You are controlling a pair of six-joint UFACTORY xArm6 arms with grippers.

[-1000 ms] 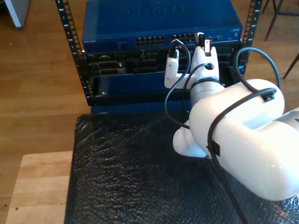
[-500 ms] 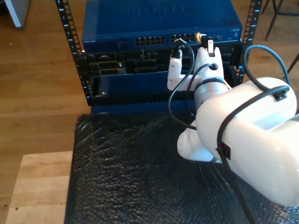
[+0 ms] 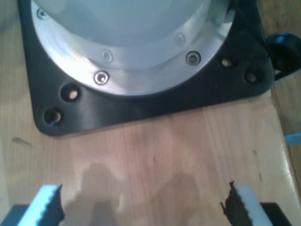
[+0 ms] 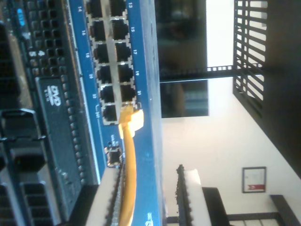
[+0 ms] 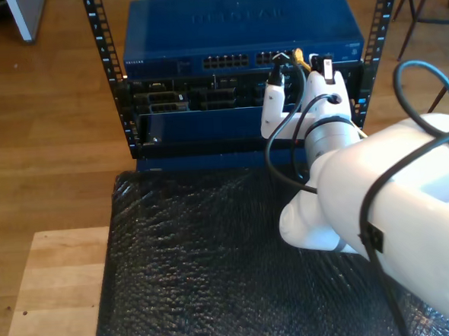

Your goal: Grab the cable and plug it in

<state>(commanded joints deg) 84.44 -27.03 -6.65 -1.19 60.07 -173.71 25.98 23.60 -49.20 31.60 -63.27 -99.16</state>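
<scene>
With my second gripper (image 4: 146,200) jaws pinching the cable (image 4: 128,188), its plug (image 4: 130,118) at the blue switch (image 5: 239,30) ports risked jamming if skewed; my first gripper (image 3: 141,207) jaws stood spread.

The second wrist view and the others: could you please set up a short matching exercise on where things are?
Things:
1. cable plug
2. my second gripper
3. my first gripper
4. black mat

States:
A. over a wooden surface, jaws apart
B. at a port of the blue switch
C. around the cable
D. before the rack

Pairs: 1-B, 2-C, 3-A, 4-D
</scene>
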